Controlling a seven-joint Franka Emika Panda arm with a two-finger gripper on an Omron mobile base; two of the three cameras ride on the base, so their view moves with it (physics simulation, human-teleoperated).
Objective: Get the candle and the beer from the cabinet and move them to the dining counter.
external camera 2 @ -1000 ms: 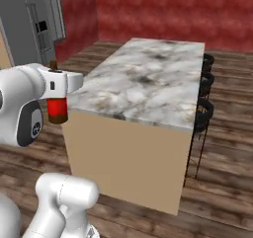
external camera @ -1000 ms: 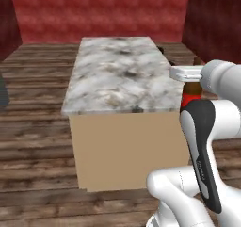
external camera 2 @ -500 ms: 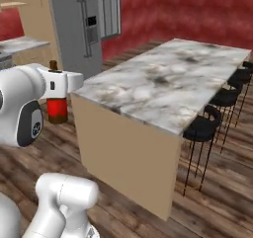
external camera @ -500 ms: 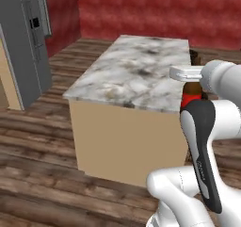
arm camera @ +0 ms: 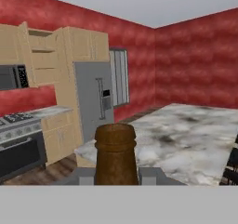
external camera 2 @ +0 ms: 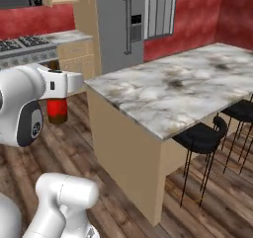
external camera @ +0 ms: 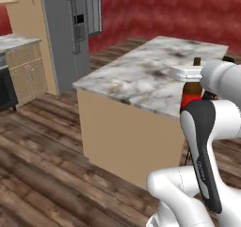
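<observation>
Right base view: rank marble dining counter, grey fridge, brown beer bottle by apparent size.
1. White-grey marble dining counter, largest.
2. Grey fridge, though it stands farther back, so unsure.
3. Dark brown beer bottle with red label, smallest, partly hidden by the arm.

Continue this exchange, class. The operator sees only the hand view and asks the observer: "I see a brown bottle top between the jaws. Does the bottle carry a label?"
Observer: Yes. The right base view shows a red label on the bottle.
Operator: Is it over the counter?
Observer: No. It hangs beside the near end of the counter, above the wooden floor.
Operator: What stands along the counter?
Observer: Black stools with thin legs, on its right side.
</observation>
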